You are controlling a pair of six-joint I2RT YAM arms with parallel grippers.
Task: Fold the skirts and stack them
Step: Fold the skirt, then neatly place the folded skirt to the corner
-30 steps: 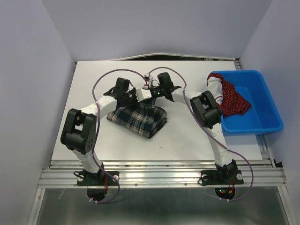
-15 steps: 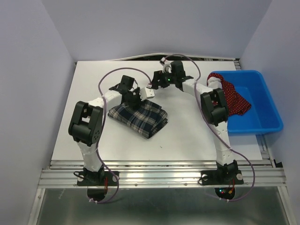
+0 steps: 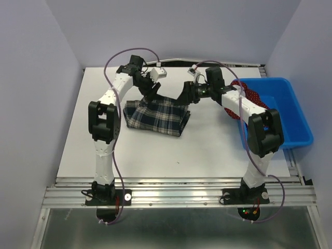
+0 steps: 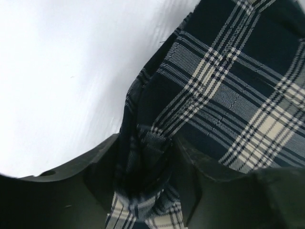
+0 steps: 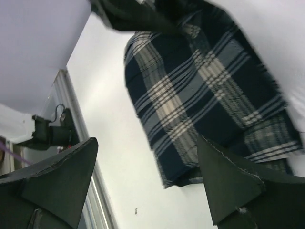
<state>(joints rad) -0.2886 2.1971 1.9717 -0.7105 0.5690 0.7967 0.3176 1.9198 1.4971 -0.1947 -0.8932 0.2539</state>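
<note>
Since half second ago: left arm stretched farther out, right arm swung over toward bin side; plaid skirt (image 3: 155,115) drawn from skewed bundle into squarer rectangle. Left fingers (image 3: 149,95) opening around bunched fold at skirt's far-left corner, probably to let it go. Right fingers (image 3: 185,97) spread wide, nothing between them, just off far-right corner. Plaid skirt lies mid-surface (image 3: 78,150). Red polka-dot skirt (image 3: 255,96) heaped in blue bin (image 3: 295,135), unfolded; stacking not begun.
</note>
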